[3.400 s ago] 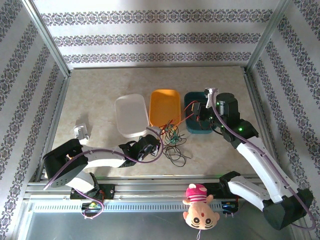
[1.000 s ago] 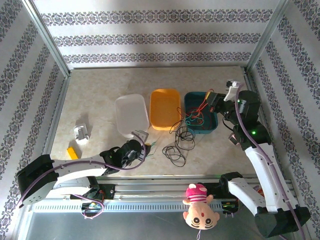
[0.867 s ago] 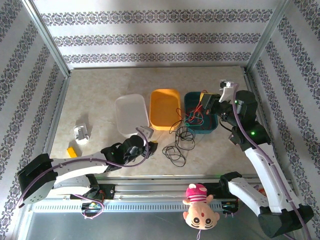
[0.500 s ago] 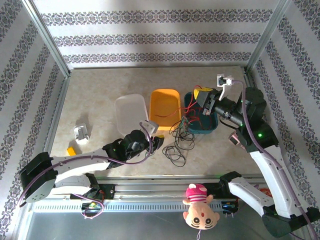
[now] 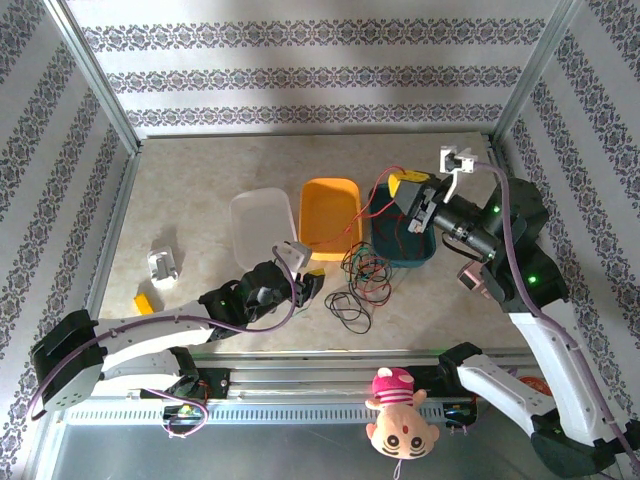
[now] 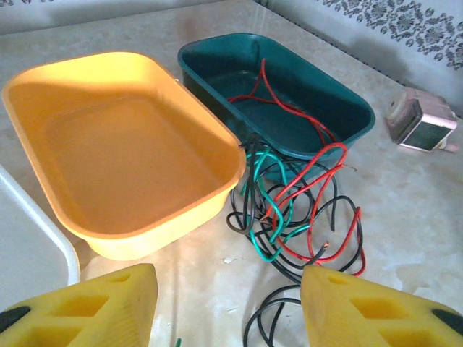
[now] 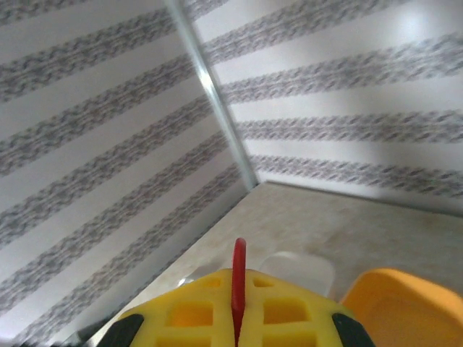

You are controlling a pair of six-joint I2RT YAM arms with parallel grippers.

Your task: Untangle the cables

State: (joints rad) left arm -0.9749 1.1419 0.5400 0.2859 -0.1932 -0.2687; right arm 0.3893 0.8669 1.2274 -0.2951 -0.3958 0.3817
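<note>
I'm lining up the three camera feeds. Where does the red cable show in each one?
Top external: red cable arcs from right of centre, past the teal bin, down to the middle tangle.
Left wrist: red cable right of centre, running from the bin into the tangle.
Right wrist: red cable bottom centre, upright in the shut right claw.
Shared landmark: the orange tray.

A beige, marbled desk [image 5: 200,180] lies at the centre of the overhead view. Three walls close it in, papered white with grey ornamental bands: the back wall [image 5: 320,60] at 12 o'clock, the left wall [image 5: 40,160] at 9, the right wall [image 5: 605,150] at 3. Silver metal posts [image 5: 93,75] rise in the corners at 11 and 1 o'clock. An aluminium rail [image 5: 300,372] runs along the desk's edge at 6 o'clock. Soft, even light falls throughout.
</note>
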